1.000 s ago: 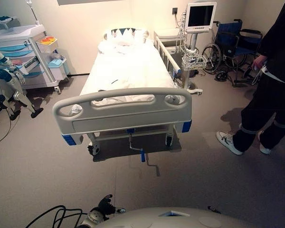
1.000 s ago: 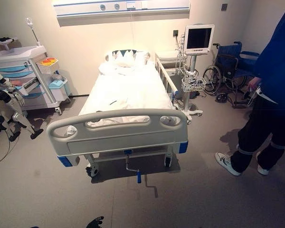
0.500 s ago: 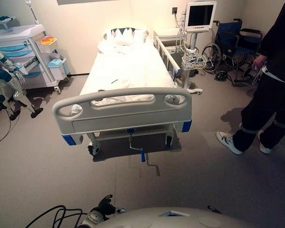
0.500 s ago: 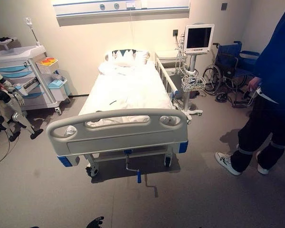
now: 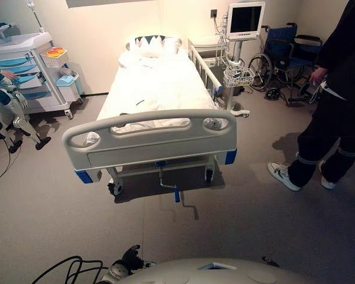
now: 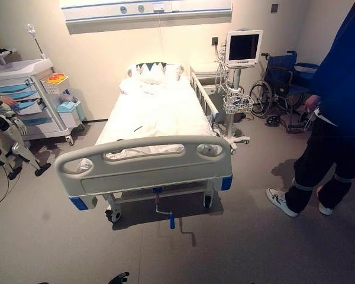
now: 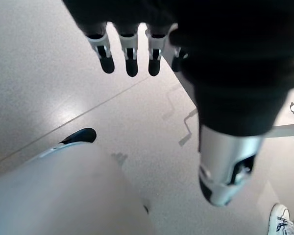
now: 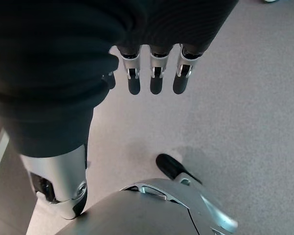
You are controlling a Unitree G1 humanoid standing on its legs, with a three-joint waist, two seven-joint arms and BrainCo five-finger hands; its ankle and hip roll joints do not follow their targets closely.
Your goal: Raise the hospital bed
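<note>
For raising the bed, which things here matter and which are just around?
Job: hospital bed; its blue-handled crank under the footboard; left hand and right hand, both open, holding nothing.
Around: wheelchair, monitor stand, drawer cart, person.

Stood flat and low on small wheels: hospital bed (image 5: 157,94), white sheets, grey footboard (image 5: 151,140), blue-tipped crank (image 5: 169,186) underneath, well away from fingers.

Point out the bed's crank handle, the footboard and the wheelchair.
crank handle (image 5: 177,194): left eye view, on its blue grip.
footboard (image 5: 151,148): left eye view, on the middle panel.
wheelchair (image 6: 282,66): right eye view, on the blue backrest.
</note>
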